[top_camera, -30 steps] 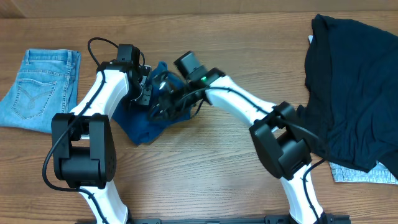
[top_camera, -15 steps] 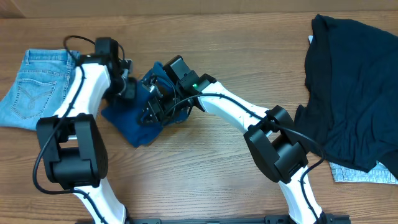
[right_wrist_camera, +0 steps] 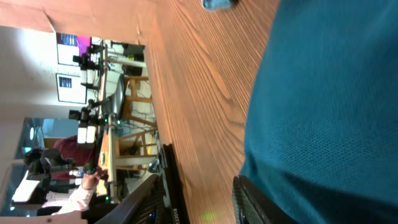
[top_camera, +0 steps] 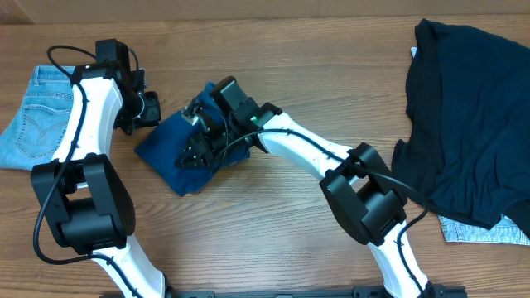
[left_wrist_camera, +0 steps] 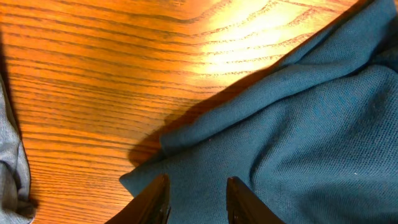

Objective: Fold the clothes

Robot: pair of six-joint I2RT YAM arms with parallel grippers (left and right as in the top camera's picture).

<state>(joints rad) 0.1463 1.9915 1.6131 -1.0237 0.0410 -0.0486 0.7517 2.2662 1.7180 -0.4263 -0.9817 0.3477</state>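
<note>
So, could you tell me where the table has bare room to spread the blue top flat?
Bare table runs between the blue top and the navy garment, along the far side. Another patch lies in front of the top. The left is crowded: top, left gripper, jeans.

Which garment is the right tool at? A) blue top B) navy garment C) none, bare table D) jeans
A: in the overhead view the right tool is above the blue top, and blue fabric fills much of its wrist view. The jeans lie far left and the navy garment far right.
</note>
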